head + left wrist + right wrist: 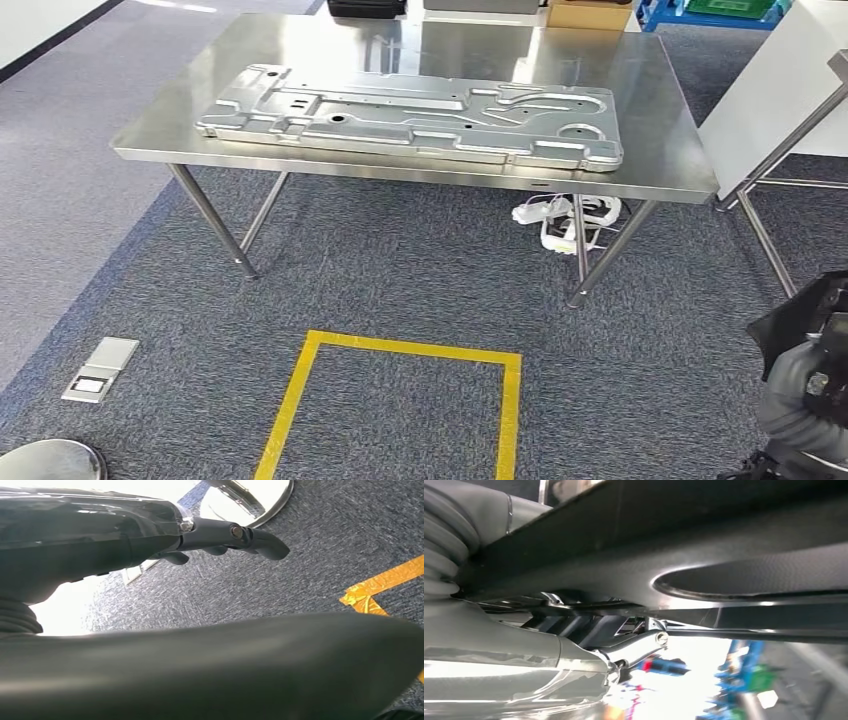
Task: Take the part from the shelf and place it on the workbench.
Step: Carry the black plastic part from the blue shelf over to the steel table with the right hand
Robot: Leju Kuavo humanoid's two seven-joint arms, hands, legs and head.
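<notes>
A flat black part (704,545) with an oval cut-out lies across my right hand (574,645), whose dark fingers (589,625) press against its underside. In the head view the same black part (800,312) pokes in at the lower right edge, above the hand's grey ribbed cover (800,405). The steel workbench (650,150) stands ahead, well beyond that hand. My left hand (150,535) hangs low over the carpet, its fingers (255,540) stretched out with nothing in them.
A large stamped silver panel (410,115) covers much of the workbench. A yellow tape square (400,410) marks the carpet in front of it. A white power strip (565,220) lies under the bench, a floor socket (100,368) at left, another table frame (770,180) at right.
</notes>
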